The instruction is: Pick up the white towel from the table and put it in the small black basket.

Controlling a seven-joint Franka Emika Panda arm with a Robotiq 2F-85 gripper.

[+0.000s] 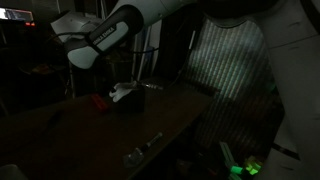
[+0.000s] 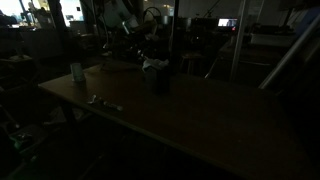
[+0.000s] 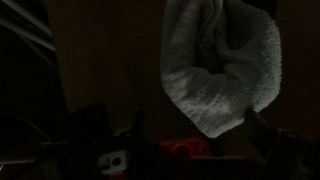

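Note:
The scene is very dark. The white towel (image 3: 222,70) fills the upper right of the wrist view, bunched up. In both exterior views the towel (image 1: 122,90) (image 2: 152,65) lies on top of the small black basket (image 1: 132,100) (image 2: 158,82) on the table. My gripper (image 3: 198,135) shows as two dark fingers spread apart below the towel's lower tip, with nothing clamped between them. The white arm (image 1: 100,40) reaches over the basket. The gripper itself is lost in the dark in the exterior views.
A red object (image 1: 100,101) lies on the table beside the basket and also shows in the wrist view (image 3: 185,148). A pale cup (image 2: 77,72) stands near one table end. Small metal parts (image 1: 140,150) (image 2: 100,101) lie near the table edge.

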